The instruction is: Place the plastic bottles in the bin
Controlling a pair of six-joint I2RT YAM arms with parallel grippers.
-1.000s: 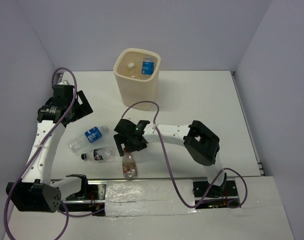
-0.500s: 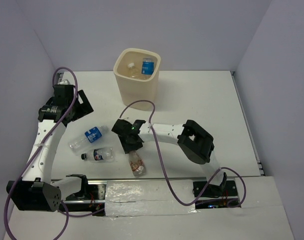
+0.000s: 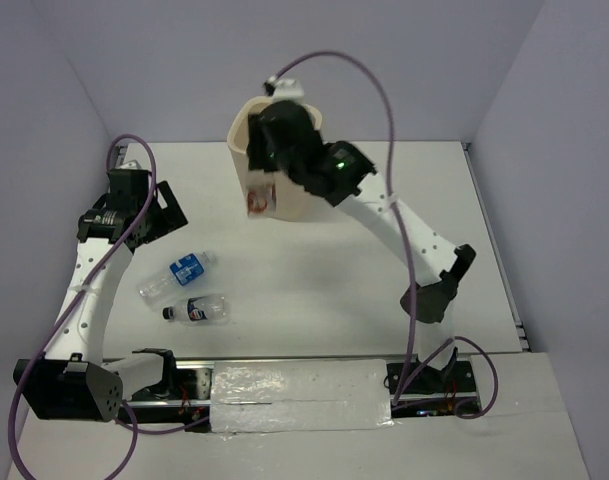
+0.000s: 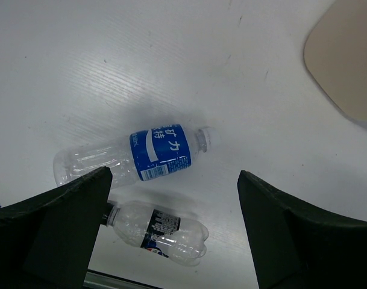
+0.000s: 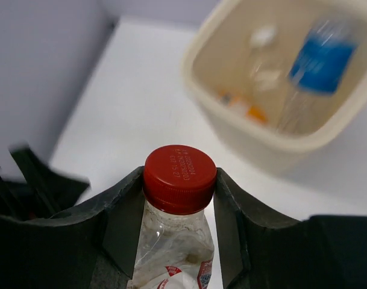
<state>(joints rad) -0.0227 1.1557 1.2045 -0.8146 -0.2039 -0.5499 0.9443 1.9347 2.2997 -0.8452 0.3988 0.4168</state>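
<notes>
My right gripper [image 5: 179, 176] is shut on the red cap and neck of a clear red-capped bottle [image 5: 174, 247]. In the top view this bottle [image 3: 257, 197] hangs below the right gripper [image 3: 266, 168], in front of the cream bin [image 3: 288, 205], at its left side. The bin [image 5: 255, 137] holds a blue-labelled bottle [image 5: 322, 60] and an orange one [image 5: 254, 112]. Two bottles lie on the table: a blue-labelled one [image 4: 135, 155] and a black-capped one [image 4: 159, 230]. My left gripper [image 4: 174, 183] hovers open above them, empty.
In the top view the blue-labelled bottle [image 3: 174, 276] and the black-capped bottle [image 3: 197, 309] lie left of centre, near the left arm [image 3: 89, 290]. Purple cables loop over both arms. Walls close in the table on the left, back and right.
My right gripper closed on the red-capped bottle at the table's front, then lifted it up and back to the bin. The left arm has stayed still.
</notes>
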